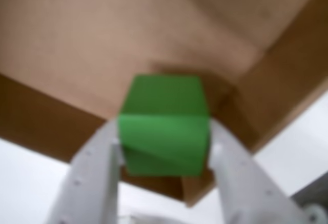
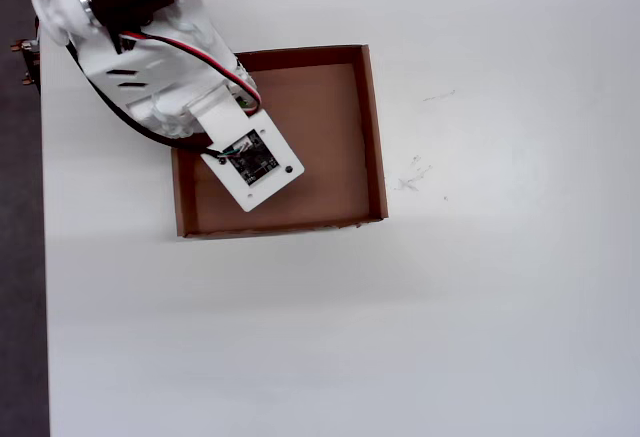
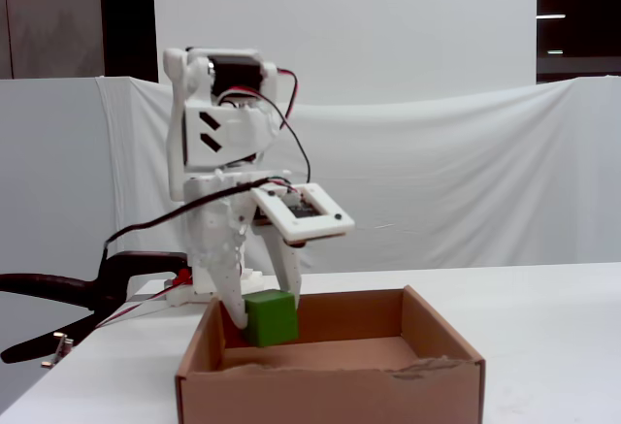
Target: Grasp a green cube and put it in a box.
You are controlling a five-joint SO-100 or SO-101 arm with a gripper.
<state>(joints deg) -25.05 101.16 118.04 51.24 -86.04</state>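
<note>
My white gripper point(image 1: 165, 147) is shut on the green cube point(image 1: 164, 126), one finger on each side of it. In the fixed view the green cube point(image 3: 270, 317) hangs between the fingers at the box's rim height, over the left part of the brown cardboard box point(image 3: 437, 346), above its floor. The wrist view shows the box's floor point(image 1: 102, 34) and a corner below the cube. In the overhead view the arm and its camera plate point(image 2: 252, 160) cover the cube, over the left half of the box point(image 2: 372, 117).
The box stands on a white table point(image 2: 450, 307). A dark strip runs along the table's left edge in the overhead view point(image 2: 20, 257). A black clamp handle point(image 3: 58, 288) lies left of the arm's base. White cloth hangs behind.
</note>
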